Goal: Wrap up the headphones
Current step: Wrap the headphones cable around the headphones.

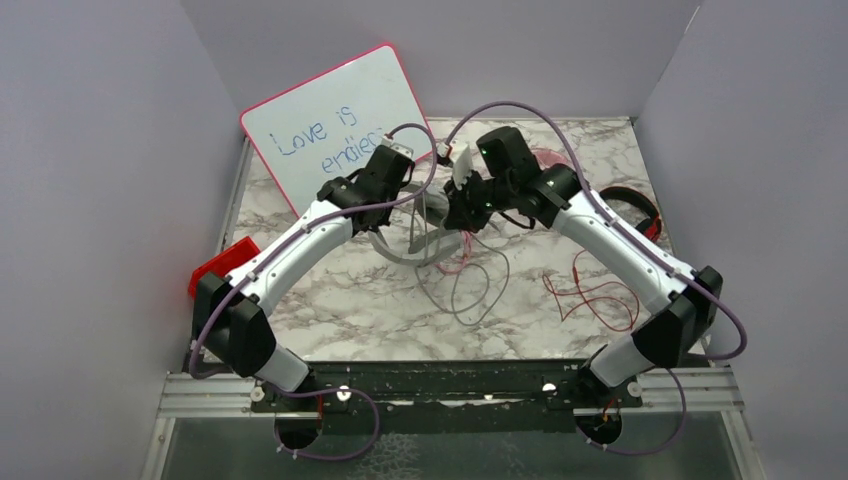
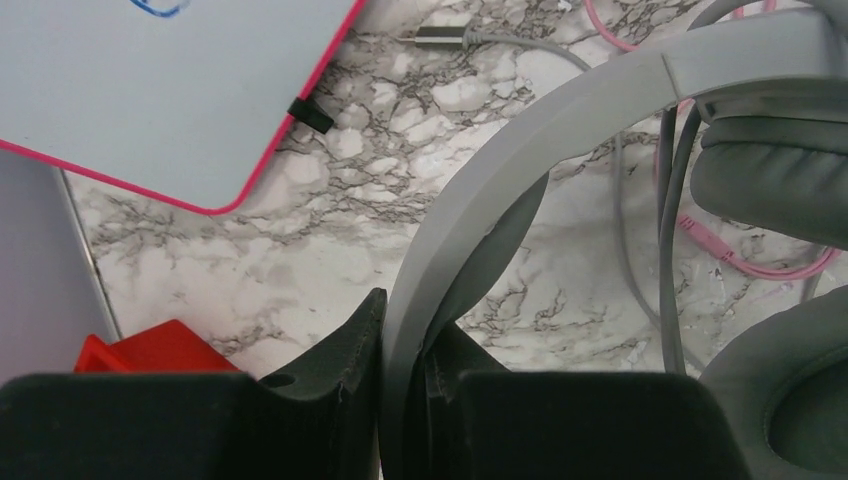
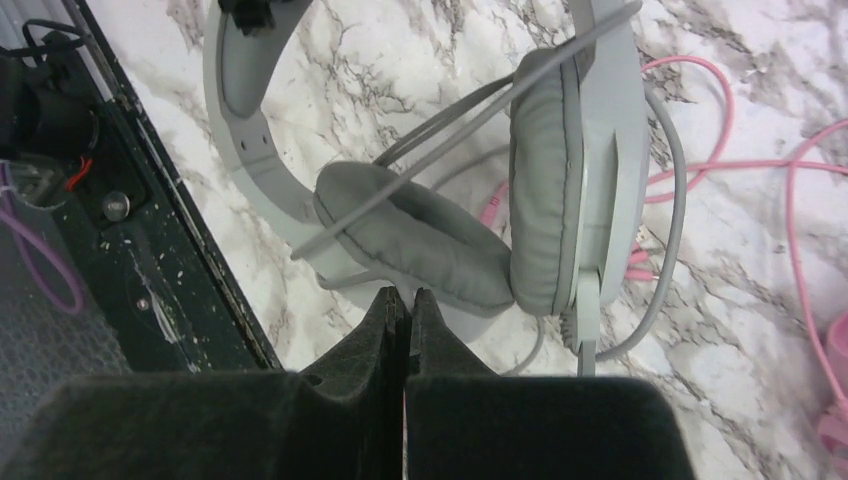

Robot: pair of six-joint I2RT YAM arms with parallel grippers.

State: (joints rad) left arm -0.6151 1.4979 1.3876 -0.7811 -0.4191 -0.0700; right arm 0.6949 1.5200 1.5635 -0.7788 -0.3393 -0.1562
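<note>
The grey headphones (image 1: 418, 238) are held up over the middle of the table. My left gripper (image 1: 398, 172) is shut on their grey headband (image 2: 480, 200), which runs up between the jaws in the left wrist view. My right gripper (image 3: 405, 300) sits just below the two grey ear cups (image 3: 440, 235), shut, with the thin grey cable (image 3: 350, 278) running into its tips. A strand of that cable crosses both cups. The pink headphones (image 1: 548, 157) lie behind my right arm, with their pink cable (image 3: 720, 130) on the table. The red-and-black headphones (image 1: 632, 205) lie at the right.
A pink-rimmed whiteboard (image 1: 330, 125) leans at the back left. A red bin (image 1: 222, 265) sits at the left edge. A loose red cable (image 1: 592, 290) lies front right, and grey cable loops (image 1: 470, 290) hang to the table centre. Walls enclose three sides.
</note>
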